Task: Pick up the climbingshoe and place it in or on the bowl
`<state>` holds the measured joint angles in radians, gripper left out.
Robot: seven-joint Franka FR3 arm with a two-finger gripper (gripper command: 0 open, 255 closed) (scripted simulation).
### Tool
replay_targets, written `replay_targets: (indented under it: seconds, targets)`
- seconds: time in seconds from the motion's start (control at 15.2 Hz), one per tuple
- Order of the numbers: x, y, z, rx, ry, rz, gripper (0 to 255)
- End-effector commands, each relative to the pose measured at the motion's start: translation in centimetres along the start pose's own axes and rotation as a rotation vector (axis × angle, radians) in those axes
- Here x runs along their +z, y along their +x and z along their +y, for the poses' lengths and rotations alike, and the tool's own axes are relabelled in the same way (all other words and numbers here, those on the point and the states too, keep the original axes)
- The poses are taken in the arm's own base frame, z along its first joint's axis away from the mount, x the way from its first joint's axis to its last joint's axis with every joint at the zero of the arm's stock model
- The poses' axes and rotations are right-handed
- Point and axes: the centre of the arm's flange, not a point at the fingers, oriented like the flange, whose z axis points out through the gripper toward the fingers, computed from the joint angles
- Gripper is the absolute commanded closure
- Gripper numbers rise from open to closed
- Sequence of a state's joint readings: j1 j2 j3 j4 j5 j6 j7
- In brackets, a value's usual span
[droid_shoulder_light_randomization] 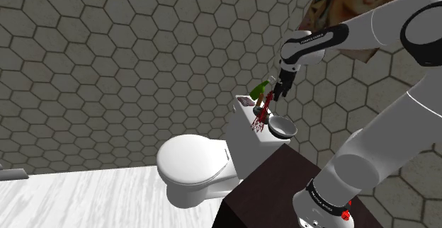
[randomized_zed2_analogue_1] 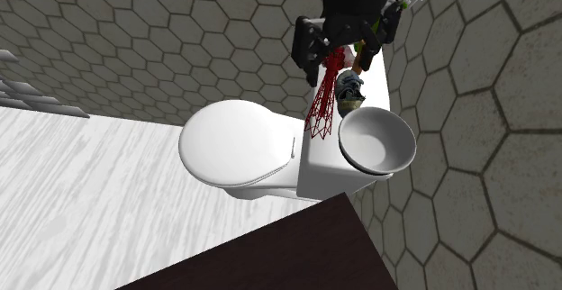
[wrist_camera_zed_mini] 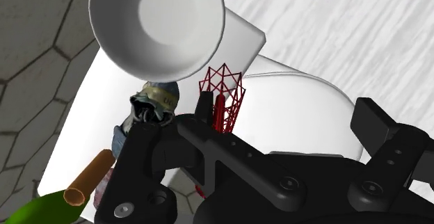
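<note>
just beside white bowl point(wrist_camera_zed_mini: 111, 42), climbing shoe point(wrist_camera_zed_mini: 156, 99), arm lettering point(droid_shoulder_light_randomization: 320, 40) illegible

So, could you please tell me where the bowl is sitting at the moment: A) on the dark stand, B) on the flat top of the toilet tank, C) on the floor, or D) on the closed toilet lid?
B: the bowl rests on top of the toilet tank, next to the climbing shoe and above the closed toilet lid.
</note>
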<state>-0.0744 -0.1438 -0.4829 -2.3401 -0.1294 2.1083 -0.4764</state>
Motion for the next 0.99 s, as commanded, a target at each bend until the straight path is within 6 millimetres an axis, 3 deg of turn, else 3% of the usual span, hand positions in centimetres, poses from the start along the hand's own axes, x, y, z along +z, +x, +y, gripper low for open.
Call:
replay_targets:
  seconds: [0.0,0.92]
  targets:
    - [1.8,1.2,1.6,-0.014,0.000,-0.004,0]
    - [13.7,9.7,13.4,-0.103,0.011,-0.030,0]
